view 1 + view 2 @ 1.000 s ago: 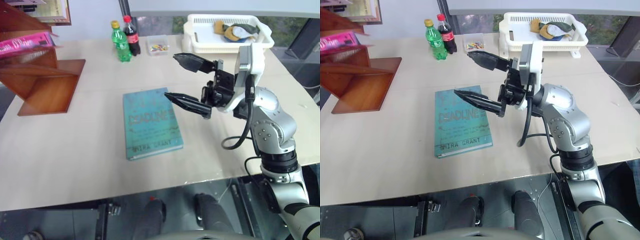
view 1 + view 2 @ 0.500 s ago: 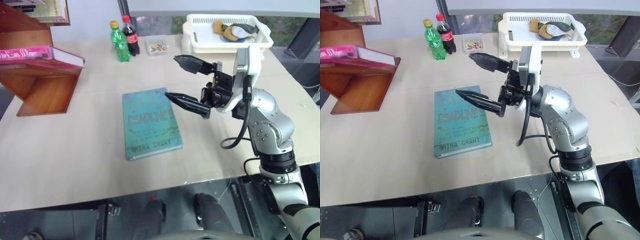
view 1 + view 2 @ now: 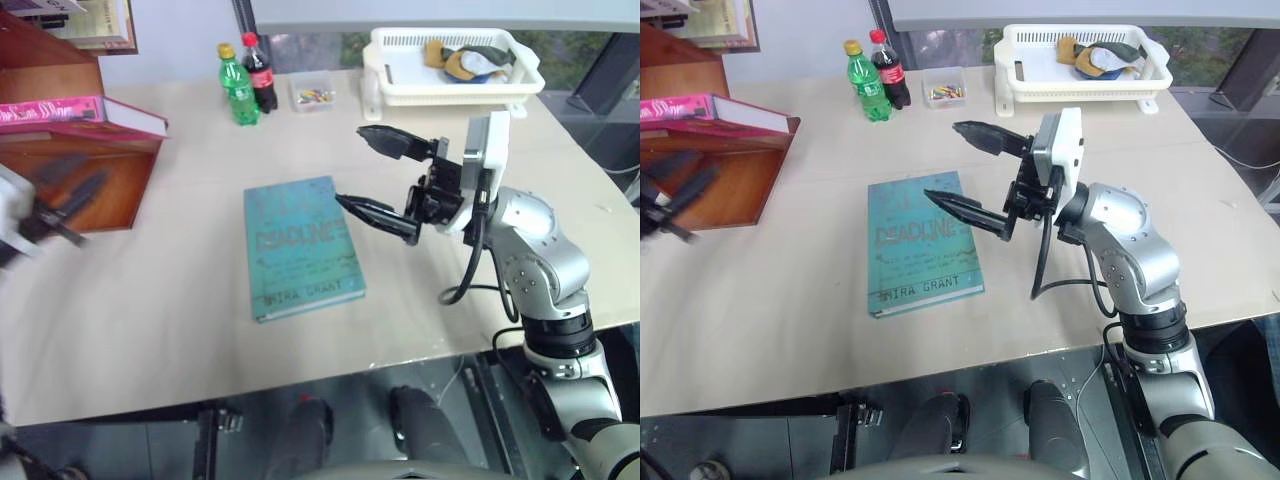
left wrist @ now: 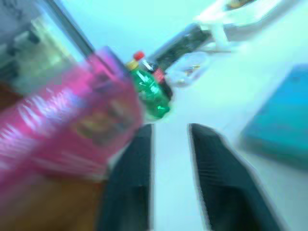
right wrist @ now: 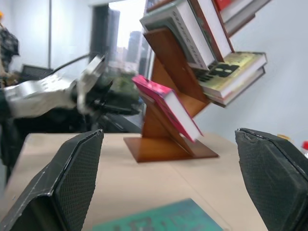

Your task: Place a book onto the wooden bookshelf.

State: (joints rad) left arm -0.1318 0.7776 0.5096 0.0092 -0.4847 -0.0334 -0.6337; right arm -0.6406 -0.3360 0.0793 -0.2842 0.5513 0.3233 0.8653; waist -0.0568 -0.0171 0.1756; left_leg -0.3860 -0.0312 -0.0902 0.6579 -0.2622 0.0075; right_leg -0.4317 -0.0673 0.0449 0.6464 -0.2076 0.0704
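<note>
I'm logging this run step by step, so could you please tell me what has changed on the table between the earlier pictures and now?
The left gripper has come into view, drawn back below the wooden bookshelf, empty. The book, blurred a second ago, now lies settled on its board. The right gripper sank slightly, jaws wide. The teal book, bottles and basket stayed.

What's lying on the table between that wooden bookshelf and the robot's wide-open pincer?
The teal-green book lies flat between the wooden bookshelf and the right pincer, as both eye views show; otherwise bare tabletop.
</note>
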